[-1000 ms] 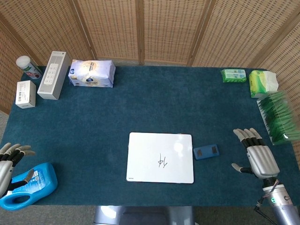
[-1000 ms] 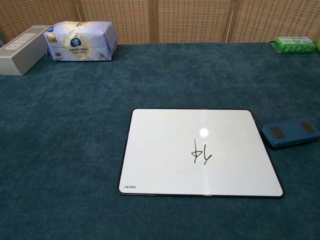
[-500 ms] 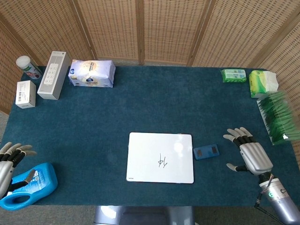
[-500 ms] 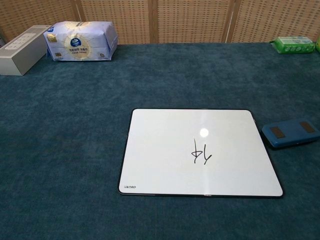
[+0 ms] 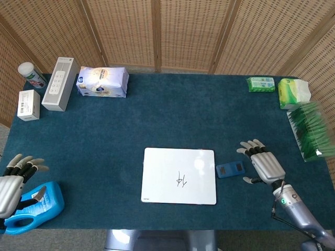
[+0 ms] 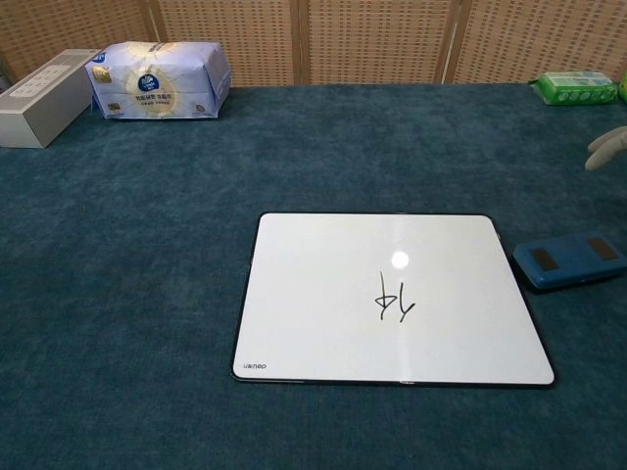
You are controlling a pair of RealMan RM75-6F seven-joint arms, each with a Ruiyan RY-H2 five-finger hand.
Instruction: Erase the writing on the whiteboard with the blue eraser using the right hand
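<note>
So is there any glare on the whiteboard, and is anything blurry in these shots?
Head view: a faint bright patch on the whiteboard near its upper right; the green packets at the right edge look smeared. Chest view: a small round glare spot just above the writing; only a fingertip of the right hand shows, soft at the frame edge.

Cut off and unreadable

In the chest view only a fingertip of the right hand (image 6: 609, 147) is seen at the right edge, and the grey box (image 6: 41, 83) is clipped at the left. The left hand (image 5: 14, 183) is cut by the head view's edge; the writing (image 5: 181, 180) cannot be read.
</note>
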